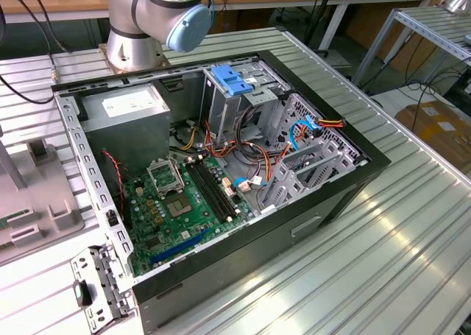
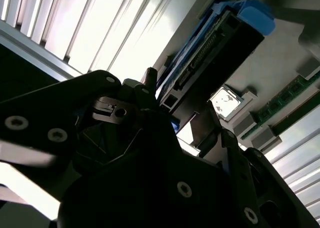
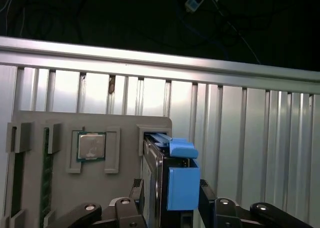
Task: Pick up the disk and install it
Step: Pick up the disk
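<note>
- Desk [image 1: 383,261] of ribbed metal carries everything, and its slats also run behind the work in the first wrist view.
- Computer case [image 1: 294,232], black, lies on its side on the desk with the panel off, so its inside is open to the exterior view.
- Robot arm [image 1: 158,15] stands on the desk behind the case. Its silver base and a pale blue joint cap are at the top of the exterior view.
- Power supply [image 1: 125,118], a grey box with a white sticker, sits inside the case towards the exterior view's left. The green motherboard [image 1: 173,202] lies in front of it.
- Drive cage [image 1: 257,103] stands in the case beside the power supply, with a light-blue latch [image 1: 232,79] on top.
- Grey tray [image 3: 125,125] rests on the desk, outside the case.
- End effector [image 3: 170,190] is over the tray, part open around the two flat sides of the disk, not yet closed on it.
- The disk [image 3: 156,178] stands on edge in a slot of the grey tray, with its blue tab [image 3: 183,185] at the near end. It has not been put in the case.
- Processor chip [image 3: 91,146] lies flat in a tray pocket just beside the disk.
</note>
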### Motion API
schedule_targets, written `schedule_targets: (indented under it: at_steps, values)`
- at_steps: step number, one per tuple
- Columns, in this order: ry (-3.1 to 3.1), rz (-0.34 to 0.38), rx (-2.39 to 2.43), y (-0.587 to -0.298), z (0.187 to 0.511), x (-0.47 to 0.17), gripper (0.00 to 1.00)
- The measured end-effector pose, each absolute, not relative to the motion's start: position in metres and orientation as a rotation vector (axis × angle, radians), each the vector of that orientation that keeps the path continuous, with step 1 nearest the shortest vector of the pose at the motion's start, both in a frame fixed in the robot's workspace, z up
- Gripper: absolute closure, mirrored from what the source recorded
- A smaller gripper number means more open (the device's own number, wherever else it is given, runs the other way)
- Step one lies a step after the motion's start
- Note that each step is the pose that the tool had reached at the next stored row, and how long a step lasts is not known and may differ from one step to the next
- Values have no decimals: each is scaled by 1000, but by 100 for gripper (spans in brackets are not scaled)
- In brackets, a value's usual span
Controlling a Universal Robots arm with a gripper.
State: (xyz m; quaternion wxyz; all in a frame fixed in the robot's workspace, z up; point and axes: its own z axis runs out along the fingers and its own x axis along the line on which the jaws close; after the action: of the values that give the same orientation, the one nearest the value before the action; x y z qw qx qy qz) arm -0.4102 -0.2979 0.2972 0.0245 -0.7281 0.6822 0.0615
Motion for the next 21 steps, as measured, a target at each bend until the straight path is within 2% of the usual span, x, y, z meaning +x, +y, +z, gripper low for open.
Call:
schedule_targets:
  at_steps: [21]
  values:
    - [2108, 192, -2253, -298, 281, -410, 45]
